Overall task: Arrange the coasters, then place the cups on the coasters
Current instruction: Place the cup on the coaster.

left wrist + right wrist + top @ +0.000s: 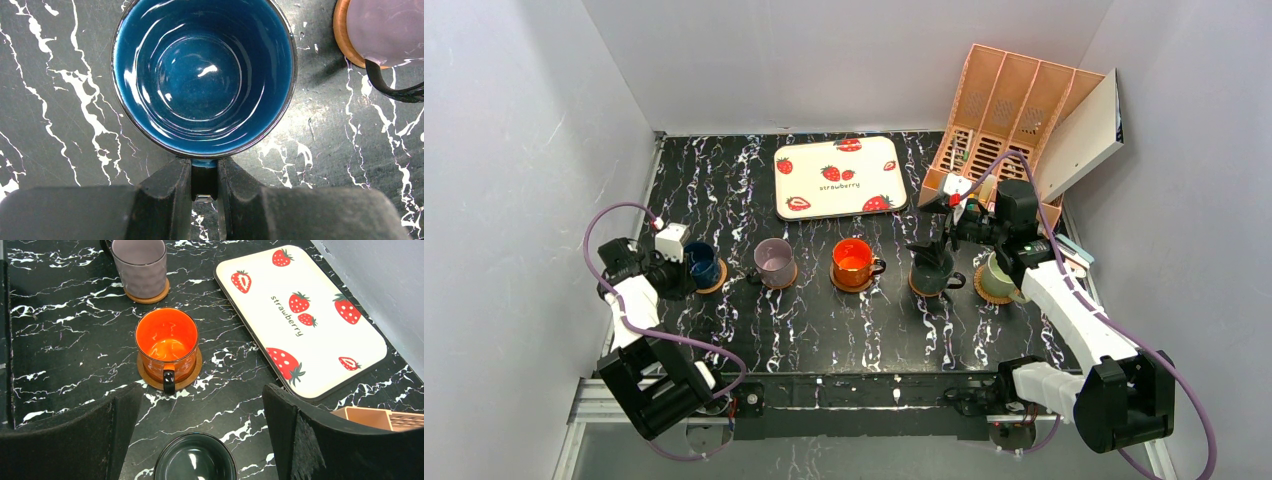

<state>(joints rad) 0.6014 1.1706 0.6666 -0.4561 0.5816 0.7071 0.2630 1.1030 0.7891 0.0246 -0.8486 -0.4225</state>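
Five cups stand in a row, each on a round brown coaster. My left gripper (205, 186) is shut on the handle of the navy blue cup (205, 75) at the left end (703, 265). Beside it is the mauve cup (774, 258) on its coaster (342, 35). The orange cup (167, 342) sits on a coaster (192, 377), handle to the right. My right gripper (202, 395) hangs open above the dark grey-green cup (195, 460), a finger on either side and nothing between them. The pale green cup (997, 277) is at the right end, partly behind my right arm.
The white strawberry-print tray (839, 175) lies behind the row. A pink slotted file organiser (1009, 110) with a white board (1084, 130) leaning on it fills the back right corner. Grey walls close in the left, back and right sides.
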